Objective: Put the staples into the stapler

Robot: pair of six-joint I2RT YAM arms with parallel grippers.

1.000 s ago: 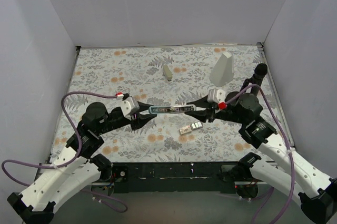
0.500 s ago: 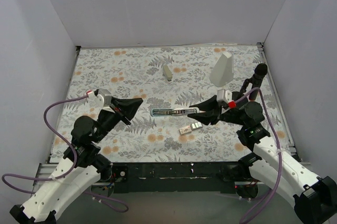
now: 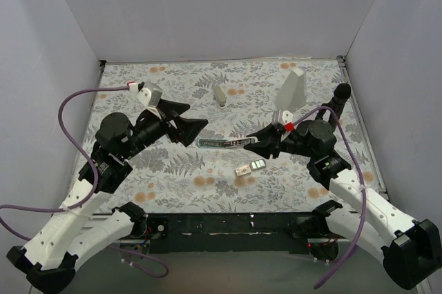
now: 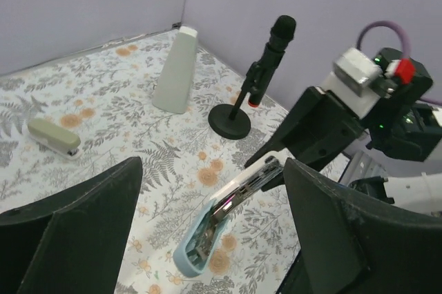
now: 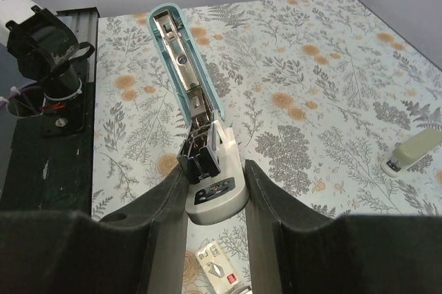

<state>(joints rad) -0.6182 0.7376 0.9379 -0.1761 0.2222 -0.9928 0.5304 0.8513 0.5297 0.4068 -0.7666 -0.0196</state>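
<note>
while the right claw (image 3: 268, 145) pinches the blue stapler (image 3: 222, 143) by one outer end, opened flat mid-table, the left claw (image 3: 195, 132) hangs spread near its free end; it should drop to that end and pinch it squarely.

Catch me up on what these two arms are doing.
The right gripper holds the light blue stapler by one outer end, flipped open so the silver channel is exposed. The left gripper hovers near the stapler's other end, jaws wide and empty. The small box of staples lies on the floral mat close by, with neither gripper touching it.
</note>
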